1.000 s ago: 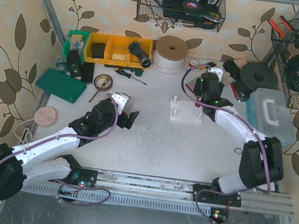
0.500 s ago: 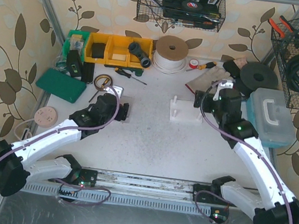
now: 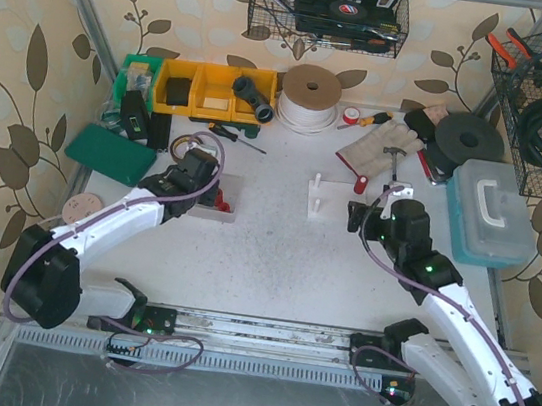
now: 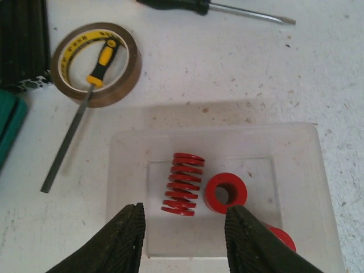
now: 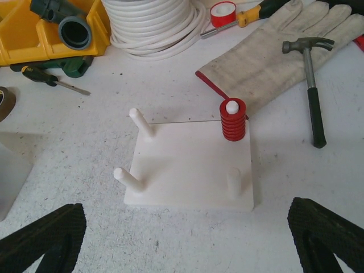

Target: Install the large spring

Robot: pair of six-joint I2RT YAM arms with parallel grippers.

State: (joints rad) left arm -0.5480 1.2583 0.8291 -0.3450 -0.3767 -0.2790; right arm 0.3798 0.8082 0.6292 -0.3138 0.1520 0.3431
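Observation:
A clear plastic tray [image 4: 318, 170] holds red springs. The large spring [image 4: 182, 185], a long coil, lies on its side in the middle. A short one [image 4: 224, 194] stands on end beside it, and another red piece [image 4: 282, 237] shows at the lower right. My left gripper [image 4: 185, 242] hovers just short of the coil, open, with nothing between its fingers. In the right wrist view a white peg board [image 5: 187, 170] carries a red spring [image 5: 233, 120] on its back right peg. My right gripper [image 5: 185, 244] is wide open in front of the board.
A tape roll [image 4: 94, 62] with a small file [image 4: 74, 131] across it lies left of the tray. A screwdriver [image 4: 227, 8] lies beyond it. A glove [image 5: 273, 54], a hammer [image 5: 313, 85], a white cable coil [image 5: 153, 23] and yellow bins [image 5: 34, 34] sit behind the board.
My left arm has swung back and left to hang over the tray, its jaws narrowing. My right arm has drawn back from the peg board with jaws wide, and a red spring stands on the peg.

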